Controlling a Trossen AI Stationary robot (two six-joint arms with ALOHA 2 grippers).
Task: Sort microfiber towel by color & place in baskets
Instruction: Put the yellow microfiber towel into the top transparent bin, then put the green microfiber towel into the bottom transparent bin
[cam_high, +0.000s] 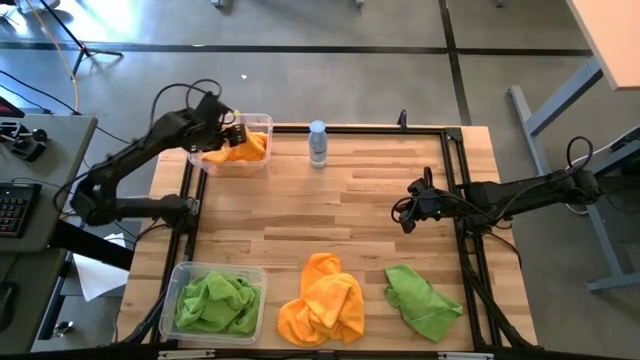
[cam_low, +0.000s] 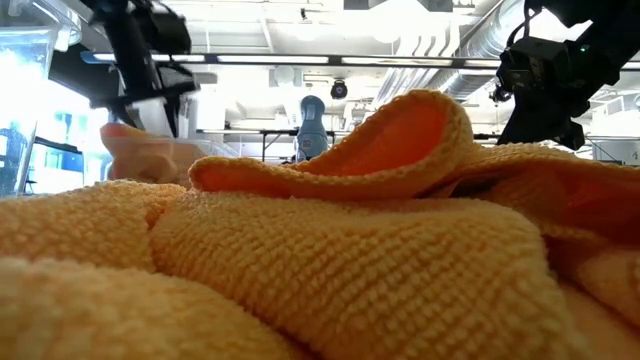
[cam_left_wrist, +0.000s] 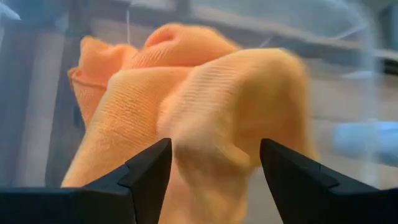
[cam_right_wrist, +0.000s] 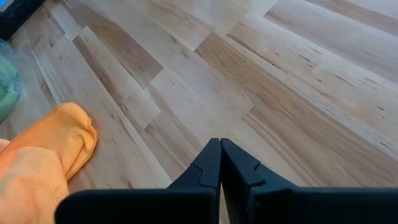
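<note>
An orange looped-pile towel (cam_high: 240, 150) lies crumpled in the far clear plastic basket (cam_high: 262, 124), with the left gripper (cam_high: 233, 131) over it, fingers (cam_left_wrist: 146, 171) parted and holding nothing. Green towels (cam_high: 215, 303) fill the near basket (cam_high: 181, 272); beside it on the wood-plank table (cam_high: 330, 210) lie a heaped orange towel (cam_high: 322, 300) and a green towel (cam_high: 422, 300). The right gripper (cam_right_wrist: 219, 155) hovers above bare planks, fingers closed together and empty; no writing is legible.

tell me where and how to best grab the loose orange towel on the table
Take the orange towel by its raised fold at the top of the heap, coming straight down from above. It lies crumpled in a loose mound with ridges standing up, so a ridge fits between the fingers better than a flat edge. The right gripper, shut and empty over bare wood, is probably the nearer one.
</note>
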